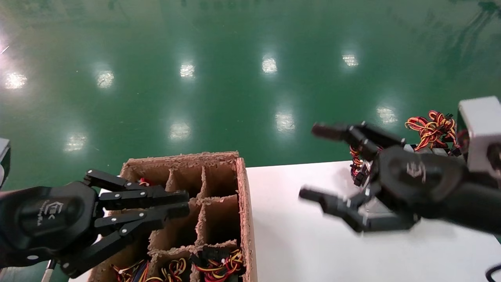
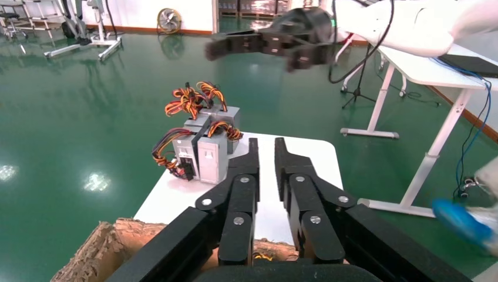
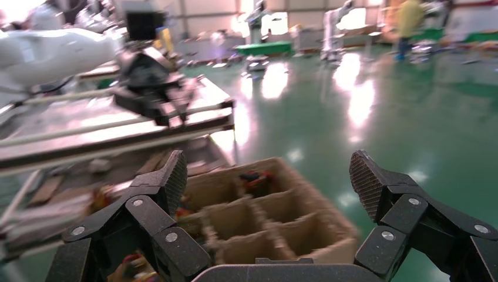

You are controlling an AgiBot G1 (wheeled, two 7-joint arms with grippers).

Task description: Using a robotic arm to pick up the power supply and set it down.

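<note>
Black claws are seen nearest, one at each side.

Wide-spread fingers are shown on the right gripper [image 1: 313, 162], which is held empty in the air over the white table [image 1: 305, 235]. Behind it, near the table's far right edge, the power supply [image 2: 205, 147] is stood among others, its coloured wires bunched on top. Over the divided cardboard box [image 1: 219, 188], the left gripper [image 1: 182, 203] is held with fingers nearly together, gripping nothing.

A divided carton [image 1: 242, 203] sits left of the table [image 1: 313, 243]; power supplies [image 2: 205, 147] stand on its far right.
</note>
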